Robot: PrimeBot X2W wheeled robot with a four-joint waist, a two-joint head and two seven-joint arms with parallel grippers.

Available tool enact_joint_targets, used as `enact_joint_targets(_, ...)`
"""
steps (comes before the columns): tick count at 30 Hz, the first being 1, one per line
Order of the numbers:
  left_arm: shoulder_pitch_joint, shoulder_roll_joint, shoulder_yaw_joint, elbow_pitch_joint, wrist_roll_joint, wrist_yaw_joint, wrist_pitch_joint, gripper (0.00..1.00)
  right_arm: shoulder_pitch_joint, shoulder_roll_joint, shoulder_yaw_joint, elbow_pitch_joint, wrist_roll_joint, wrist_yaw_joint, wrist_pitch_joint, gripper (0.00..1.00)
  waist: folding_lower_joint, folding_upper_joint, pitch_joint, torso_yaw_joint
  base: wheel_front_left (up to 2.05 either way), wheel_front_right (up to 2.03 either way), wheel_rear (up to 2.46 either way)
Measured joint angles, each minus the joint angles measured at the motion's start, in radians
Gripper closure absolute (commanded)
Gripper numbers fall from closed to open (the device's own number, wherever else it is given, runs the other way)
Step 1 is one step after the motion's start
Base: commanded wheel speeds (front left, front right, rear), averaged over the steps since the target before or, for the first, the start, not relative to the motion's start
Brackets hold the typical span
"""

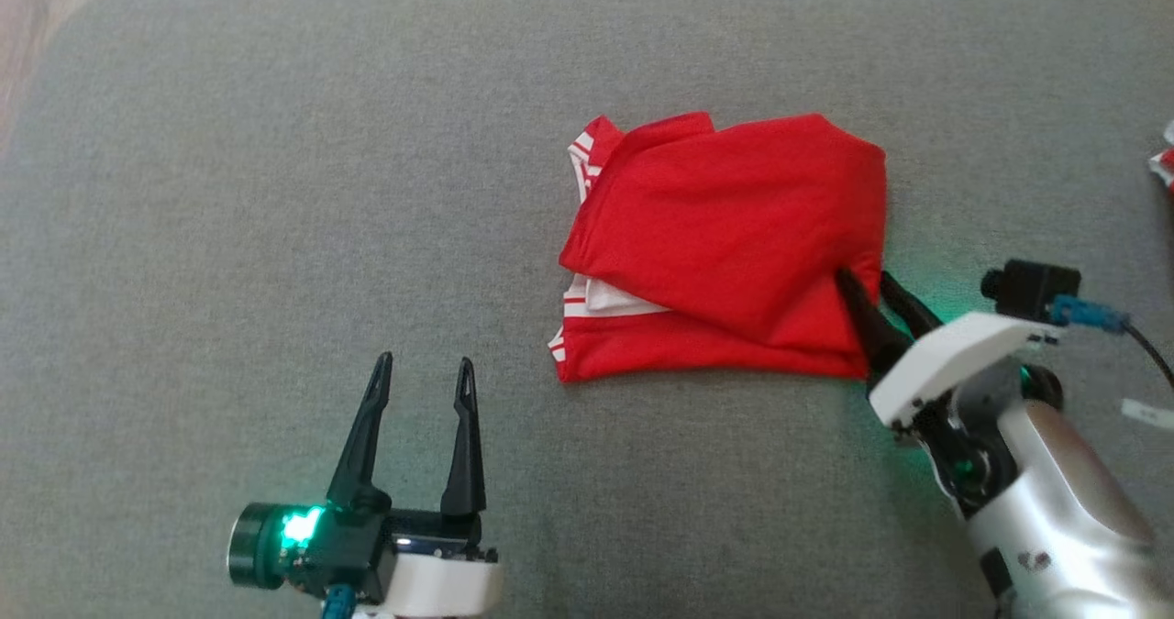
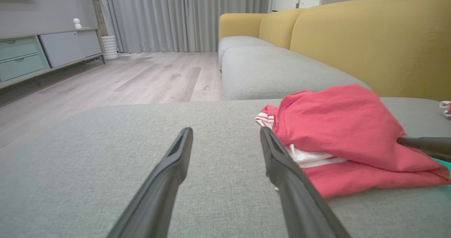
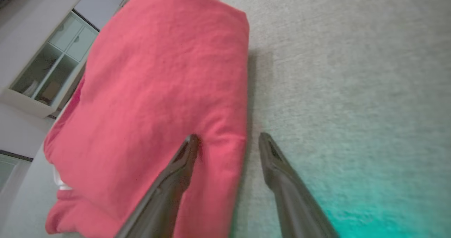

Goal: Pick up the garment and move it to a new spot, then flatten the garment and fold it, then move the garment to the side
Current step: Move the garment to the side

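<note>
Garment (image 1: 725, 234), folded, is straddled at its four o'clock edge by the unclenched right gripper (image 1: 862, 275); possibly only top layers would be pinched, unfolding it.

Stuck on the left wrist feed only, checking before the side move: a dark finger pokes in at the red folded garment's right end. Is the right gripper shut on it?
Observer: No. Head view shows the right gripper open at the red folded cloth garment's lower right corner.
Operator: Both fingers on cloth?
Observer: One. In the right wrist view one finger lies on the red cloth, the other on the bare grey fabric cushion; the jaws straddle the garment's edge.
Operator: Left gripper clear of it?
Observer: Yes. Head view: left gripper open, apart from the garment, bare cushion between.
</note>
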Motion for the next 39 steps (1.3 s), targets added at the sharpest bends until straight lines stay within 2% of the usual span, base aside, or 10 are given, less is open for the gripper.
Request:
enact_joint_targets(6,-0.007,0.000,-0.001,-0.001,-0.004,0.012,0.000,0.00,-0.039,-0.037,0.088,-0.017,0.056,0.000,-0.051,1.00,-0.0001,0.0000,0.015,-0.020,0.00,0.00,0.00)
enact_joint_targets(15,-0.054,0.000,0.002,-0.062,-0.042,-0.014,0.000,0.00,-0.158,-0.271,0.123,-0.081,-0.019,0.000,-0.062,1.00,-0.0001,0.0000,0.057,-0.126,0.00,0.00,0.00)
enact_joint_targets(16,-0.077,0.000,0.000,-0.086,-0.041,-0.035,0.000,0.00,-0.199,-0.346,0.116,-0.120,-0.033,0.000,-0.042,1.00,-0.0001,0.0000,0.082,-0.154,0.00,0.00,0.00)
enact_joint_targets(22,-0.143,0.000,0.008,-0.113,-0.032,-0.069,0.000,0.00,-0.239,-0.525,0.031,-0.203,-0.069,0.000,0.022,1.00,0.0001,0.0000,0.167,-0.231,0.00,0.00,0.00)
enact_joint_targets(28,-0.179,0.000,0.016,-0.106,-0.029,-0.092,0.000,0.00,-0.239,-0.616,-0.081,-0.208,-0.069,0.000,0.044,1.00,0.0001,0.0000,0.233,-0.277,0.00,0.00,0.00)
enact_joint_targets(29,-0.187,0.000,0.016,-0.104,-0.033,-0.094,0.000,0.00,-0.239,-0.624,-0.094,-0.205,-0.081,0.000,0.047,0.96,0.0001,0.0000,0.243,-0.283,0.00,0.00,0.00)
enact_joint_targets(30,-0.193,0.000,0.016,-0.105,-0.049,-0.095,0.000,0.00,-0.238,-0.628,-0.104,-0.200,-0.102,0.000,0.046,0.18,0.0001,0.0000,0.252,-0.287,0.00,0.00,0.00)
enact_joint_targets(31,-0.199,0.000,0.016,-0.102,-0.056,-0.098,0.000,0.00,-0.235,-0.627,-0.118,-0.192,-0.131,0.000,0.040,0.00,0.0001,0.0000,0.258,-0.289,0.00,0.00,0.00)
enact_joint_targets(34,-0.209,-0.001,0.020,-0.101,-0.082,-0.088,0.000,0.00,-0.225,-0.574,-0.169,-0.185,-0.198,0.000,-0.021,0.00,0.0000,0.0000,0.254,-0.281,0.00,0.00,0.00)
enact_joint_targets(39,-0.203,-0.001,0.006,-0.049,-0.110,-0.080,0.000,0.00,-0.131,-0.379,-0.194,-0.218,-0.288,0.000,-0.105,0.00,-0.0002,0.0000,0.196,-0.252,0.00,0.00,0.00)
